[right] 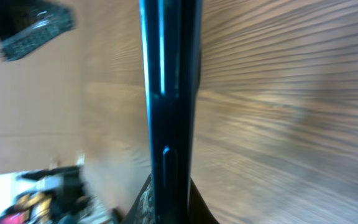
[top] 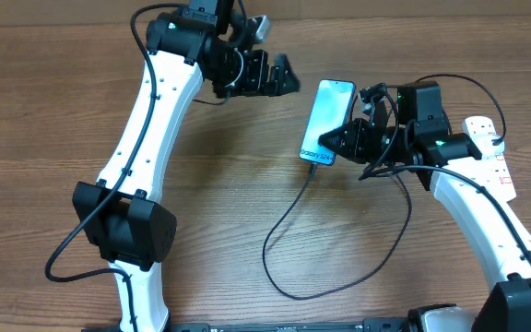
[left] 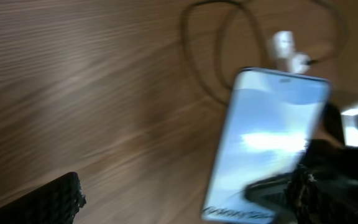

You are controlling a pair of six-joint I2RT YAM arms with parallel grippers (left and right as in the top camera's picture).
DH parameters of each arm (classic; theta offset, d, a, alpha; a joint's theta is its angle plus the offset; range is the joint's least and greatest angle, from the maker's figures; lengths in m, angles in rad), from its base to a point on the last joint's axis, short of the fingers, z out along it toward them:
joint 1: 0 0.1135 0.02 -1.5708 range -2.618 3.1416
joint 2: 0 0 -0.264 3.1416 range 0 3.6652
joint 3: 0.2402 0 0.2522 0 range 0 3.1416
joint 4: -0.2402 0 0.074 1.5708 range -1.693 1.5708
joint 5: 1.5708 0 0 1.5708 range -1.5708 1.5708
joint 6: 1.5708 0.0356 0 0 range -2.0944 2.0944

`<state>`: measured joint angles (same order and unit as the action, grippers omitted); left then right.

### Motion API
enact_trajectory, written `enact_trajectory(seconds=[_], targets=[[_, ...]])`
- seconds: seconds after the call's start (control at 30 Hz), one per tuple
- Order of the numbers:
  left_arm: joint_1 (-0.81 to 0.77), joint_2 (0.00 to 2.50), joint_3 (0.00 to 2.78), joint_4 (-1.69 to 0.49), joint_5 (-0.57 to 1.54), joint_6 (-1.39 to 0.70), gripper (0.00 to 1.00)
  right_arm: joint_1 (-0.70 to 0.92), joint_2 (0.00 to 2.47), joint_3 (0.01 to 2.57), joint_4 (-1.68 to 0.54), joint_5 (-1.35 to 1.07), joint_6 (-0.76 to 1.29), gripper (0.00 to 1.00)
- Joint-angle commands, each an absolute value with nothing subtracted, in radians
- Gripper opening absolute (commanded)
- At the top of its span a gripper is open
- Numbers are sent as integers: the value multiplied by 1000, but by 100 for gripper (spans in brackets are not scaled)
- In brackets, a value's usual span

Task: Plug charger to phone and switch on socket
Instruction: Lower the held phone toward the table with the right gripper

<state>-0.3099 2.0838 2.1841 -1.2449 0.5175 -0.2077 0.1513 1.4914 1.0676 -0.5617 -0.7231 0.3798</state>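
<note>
The charger (top: 284, 221) loops across the lower middle of the bench (top: 44, 111), and its tip meets the lower edge of the phone (top: 330, 111), so the plugging-in step looks finished or nearly so. The right pincer (top: 337, 140) clamps the phone's side at centre right. The left pincer (top: 289, 76) gapes wide just beside the phone, holding nothing. Next, probably, comes the switch on the socket (top: 494, 152) at the far right, which needs a freed pincer.

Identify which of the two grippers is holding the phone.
The right gripper: it is shut on one edge of the phone. The left gripper hangs open, apart from the phone.
</note>
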Motion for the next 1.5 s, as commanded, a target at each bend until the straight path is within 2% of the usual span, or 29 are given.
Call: enact_trajectory(seconds=[0.0,0.37,0.6,0.77,0.97,1.47], targets=[[-307,2074,2194,-1254,269,-217,100,152,1495,1066,-550,-621,331,4],[-270,2074,2194,-1240,96,-240,100,193,1677,1053,-524,-622,331,4],[-171,2074,2194,-1234,144,-240,99,267,1776,1053,-462,-622,332,4],[-53,2074,2194,-1222,261,-241,100,333,1811,1053,-403,-622,332,4],[49,2074,2194,-1227,259,-240,100,398,1813,1053,-352,-573,344,4],[85,2074,2194,-1227,252,-240,100,426,1834,1053,-321,-524,347,4]])
